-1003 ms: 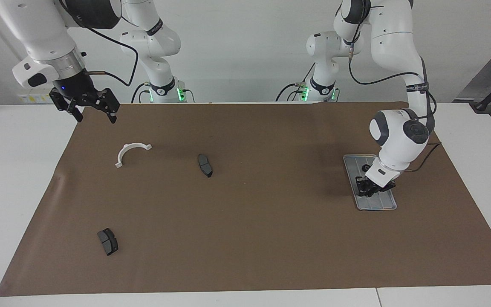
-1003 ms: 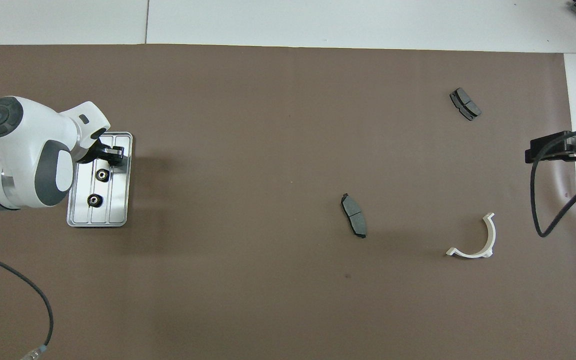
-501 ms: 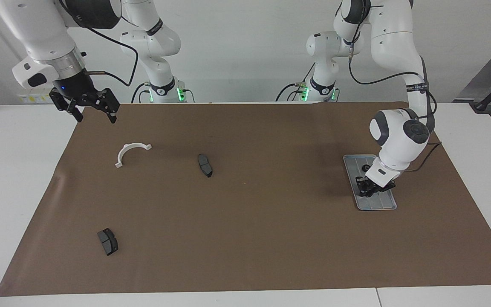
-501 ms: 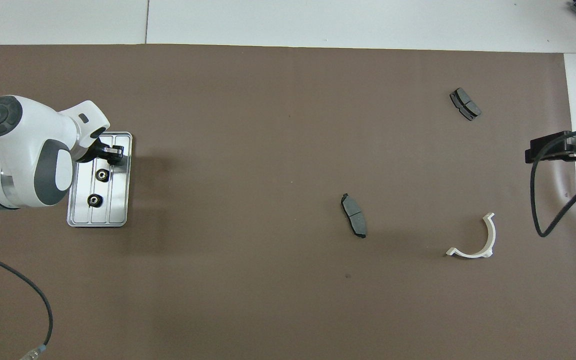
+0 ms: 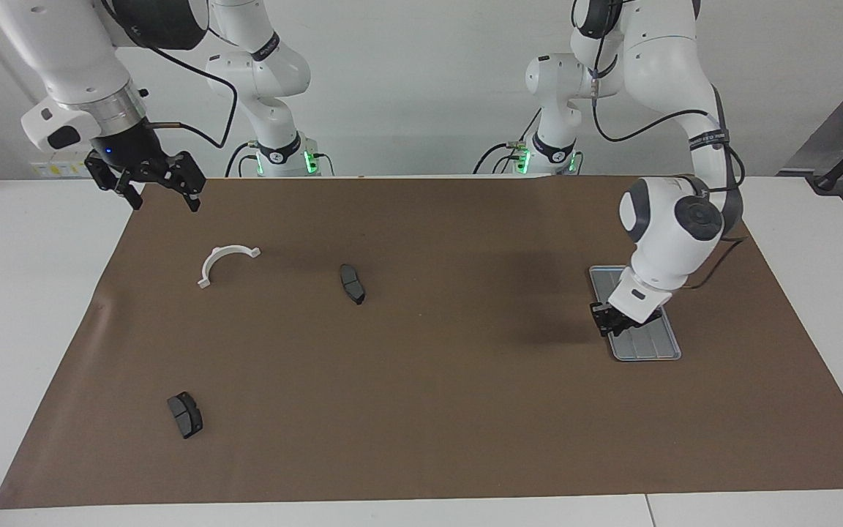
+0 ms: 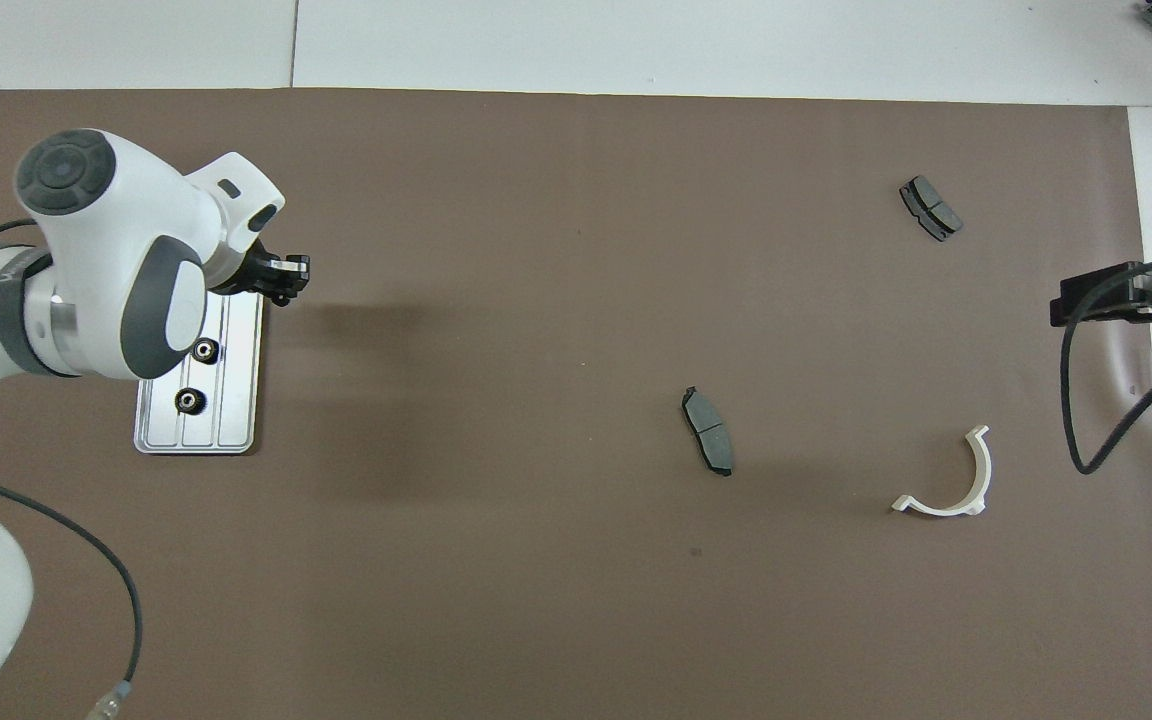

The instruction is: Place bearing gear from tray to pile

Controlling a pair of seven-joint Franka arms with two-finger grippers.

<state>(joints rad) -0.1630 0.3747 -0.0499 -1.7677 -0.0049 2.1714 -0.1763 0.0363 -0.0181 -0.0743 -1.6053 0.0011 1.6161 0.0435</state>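
**Left gripper up off the tray, long carry to the parts ahead**

I have the left gripper (image 5: 607, 324) raised over the edge of the flat silver-grey ridged metal tray (image 6: 241, 420), at the end of the tray farther from the robots. Its fingertips are slightly apart, closed on something. Something small and dark sits between them in the overhead view, and I judge it to be a bearing gear lifted from the tray, though I cannot make out the part itself.

Two small black round bearing gears (image 6: 204, 349) remain in the tray, lined up along its length, both in the half nearer to the robots.

What matters for the carry is direction. The pile lies well apart from the left gripper, toward the right arm's end of the table, so I have to sweep across the brown mat (image 5: 465, 410). The closest member is the dark grey curved brake pad (image 5: 352, 283) about mid-table, its long axis running roughly toward and away from the robots. Past it, toward the right arm's end, lie the white plastic half-ring bracket (image 5: 225, 260) and, much farther from the robots, a second dark grey brake pad (image 5: 185, 414).

The right gripper (image 5: 160, 192) waits with its fingers spread wide and nothing in them, hanging over the mat's corner near the bracket. It is much nearer the pile, but the left one has the load.
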